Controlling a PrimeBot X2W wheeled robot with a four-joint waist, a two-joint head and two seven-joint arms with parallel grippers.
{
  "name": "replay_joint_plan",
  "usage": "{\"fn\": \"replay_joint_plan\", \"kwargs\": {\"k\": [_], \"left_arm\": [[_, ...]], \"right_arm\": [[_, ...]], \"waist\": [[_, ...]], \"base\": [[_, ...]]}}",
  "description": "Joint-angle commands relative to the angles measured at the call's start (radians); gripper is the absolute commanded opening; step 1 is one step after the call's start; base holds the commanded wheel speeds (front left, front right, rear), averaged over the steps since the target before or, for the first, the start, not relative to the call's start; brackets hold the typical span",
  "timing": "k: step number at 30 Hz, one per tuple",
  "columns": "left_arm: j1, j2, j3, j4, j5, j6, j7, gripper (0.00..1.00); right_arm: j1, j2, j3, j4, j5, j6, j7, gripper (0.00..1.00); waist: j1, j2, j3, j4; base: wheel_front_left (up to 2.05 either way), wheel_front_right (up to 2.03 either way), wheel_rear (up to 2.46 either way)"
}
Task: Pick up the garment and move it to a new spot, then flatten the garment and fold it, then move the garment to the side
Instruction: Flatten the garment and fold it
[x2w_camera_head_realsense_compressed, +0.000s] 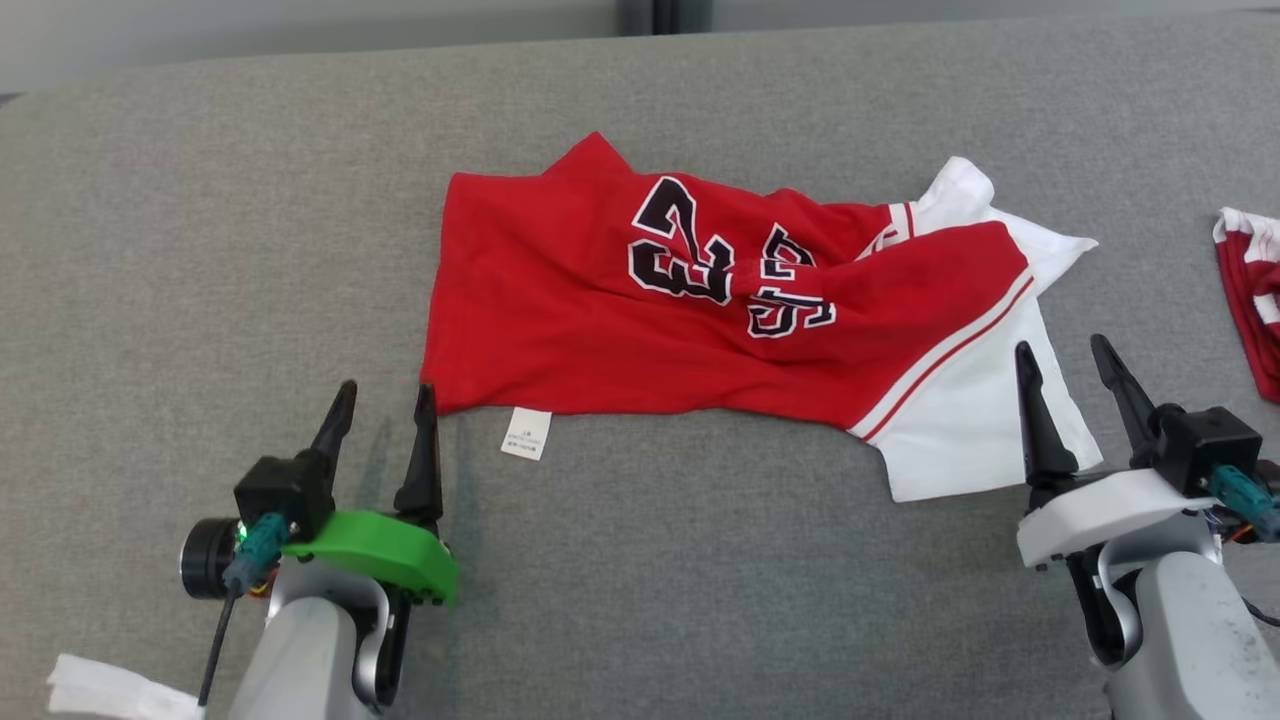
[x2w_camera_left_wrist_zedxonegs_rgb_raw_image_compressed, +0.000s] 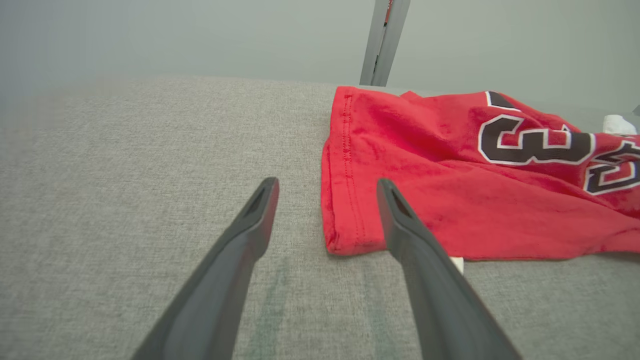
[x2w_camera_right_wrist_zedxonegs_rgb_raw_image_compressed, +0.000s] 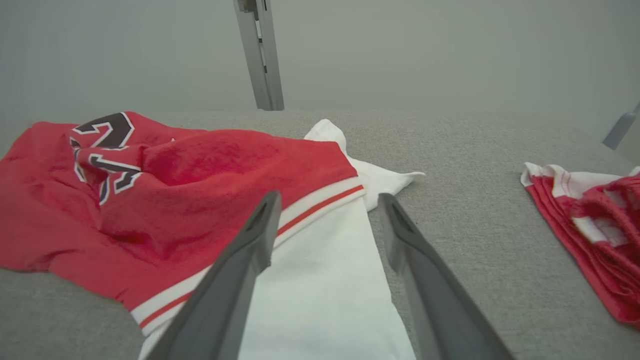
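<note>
A red jersey (x2w_camera_head_realsense_compressed: 600, 320) with black-and-white numbers and a white upper part lies crumpled lengthwise across the grey table (x2w_camera_head_realsense_compressed: 200, 250). Its red hem end (x2w_camera_left_wrist_zedxonegs_rgb_raw_image_compressed: 350, 165) points left, its white end (x2w_camera_right_wrist_zedxonegs_rgb_raw_image_compressed: 320, 280) right. A white care label (x2w_camera_head_realsense_compressed: 526, 433) sticks out at its near edge. My left gripper (x2w_camera_head_realsense_compressed: 385, 400) stands open at the jersey's near left corner, its fingers either side of that corner (x2w_camera_left_wrist_zedxonegs_rgb_raw_image_compressed: 345, 240) in the left wrist view. My right gripper (x2w_camera_head_realsense_compressed: 1065, 360) is open over the white end's near right edge, holding nothing.
A second red-and-white garment (x2w_camera_head_realsense_compressed: 1250, 300) lies bunched at the table's right edge, also seen as striped folds (x2w_camera_right_wrist_zedxonegs_rgb_raw_image_compressed: 590, 225) in the right wrist view. A white scrap (x2w_camera_head_realsense_compressed: 110, 690) sits at the near left edge. A metal post (x2w_camera_right_wrist_zedxonegs_rgb_raw_image_compressed: 260, 55) rises behind the table.
</note>
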Motion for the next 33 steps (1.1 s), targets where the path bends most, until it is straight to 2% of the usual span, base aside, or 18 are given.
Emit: {"fn": "replay_joint_plan", "kwargs": {"k": [1, 6, 14, 15, 16, 17, 18, 19, 22, 28, 29, 30, 33], "left_arm": [[-0.033, 0.007, 0.008, 0.015, 0.011, -0.002, -0.003, 1.00], [-0.101, 0.021, 0.011, 0.080, 0.014, -0.002, -0.003, 1.00], [-0.104, 0.017, 0.031, 0.242, 0.049, -0.001, 0.006, 1.00], [-0.101, 0.015, 0.031, 0.262, 0.052, 0.002, 0.008, 0.96], [-0.096, 0.012, 0.029, 0.284, 0.055, 0.002, 0.012, 0.55], [-0.093, 0.010, 0.024, 0.304, 0.056, 0.001, 0.014, 0.40], [-0.088, 0.007, 0.014, 0.324, 0.056, 0.001, 0.014, 0.03], [-0.087, 0.004, 0.007, 0.335, 0.053, 0.000, 0.015, 0.00], [-0.077, 0.000, -0.010, 0.346, 0.044, -0.001, 0.015, 0.00], [-0.063, 0.003, -0.015, 0.292, 0.027, -0.001, 0.010, 0.00], [-0.062, 0.003, -0.015, 0.284, 0.025, -0.001, 0.009, 0.00], [-0.060, 0.003, -0.015, 0.274, 0.024, -0.001, 0.008, 0.00], [-0.049, 0.003, -0.018, 0.252, 0.020, -0.002, 0.006, 0.00]], "right_arm": [[-0.014, 0.003, 0.001, -0.001, -0.005, -0.002, 0.000, 1.00], [-0.040, 0.014, 0.011, 0.005, -0.012, -0.002, 0.000, 1.00], [-0.025, 0.019, -0.006, 0.020, -0.010, -0.002, 0.000, 1.00], [-0.023, 0.019, -0.007, 0.023, -0.008, -0.002, 0.000, 1.00], [-0.021, 0.019, -0.007, 0.029, -0.007, -0.002, 0.000, 1.00], [-0.017, 0.019, -0.007, 0.036, -0.006, -0.002, 0.000, 1.00], [-0.014, 0.019, -0.008, 0.043, -0.006, -0.002, 0.000, 1.00], [-0.013, 0.019, -0.008, 0.050, -0.006, -0.002, 0.000, 1.00], [-0.007, 0.019, -0.005, 0.082, -0.014, -0.002, 0.000, 1.00], [-0.001, 0.019, 0.017, 0.178, -0.010, -0.002, 0.001, 1.00], [-0.002, 0.019, 0.018, 0.195, -0.010, -0.002, 0.002, 0.86], [-0.003, 0.020, 0.016, 0.213, -0.011, -0.002, 0.003, 0.01], [-0.006, 0.021, 0.006, 0.236, -0.001, -0.002, 0.004, 0.00]], "waist": [[0.0000, 0.0000, 0.065, -0.051], [0.0000, 0.0000, 0.111, -0.091], [0.0000, 0.0000, 0.127, -0.116], [0.0000, 0.0000, 0.127, -0.115], [0.0000, 0.0000, 0.126, -0.114], [0.0000, 0.0000, 0.124, -0.112], [0.0000, 0.0000, 0.121, -0.109], [0.0000, 0.0000, 0.119, -0.106], [0.0000, 0.0000, 0.110, -0.094], [0.0000, 0.0000, 0.096, -0.073], [0.0000, 0.0000, 0.093, -0.070], [0.0000, 0.0000, 0.088, -0.067], [0.0000, 0.0000, 0.071, -0.060]], "base": [[0.00, 0.00, 0.00], [0.00, 0.00, 0.00], [0.00, 0.00, 0.00], [0.00, 0.00, 0.00], [0.00, 0.00, 0.00], [0.00, 0.00, 0.00], [0.00, 0.00, 0.00], [0.00, 0.00, 0.00], [0.00, 0.00, 0.00], [0.00, 0.00, 0.00], [0.00, 0.00, 0.00], [0.00, 0.00, 0.00], [0.00, 0.00, 0.00]]}}
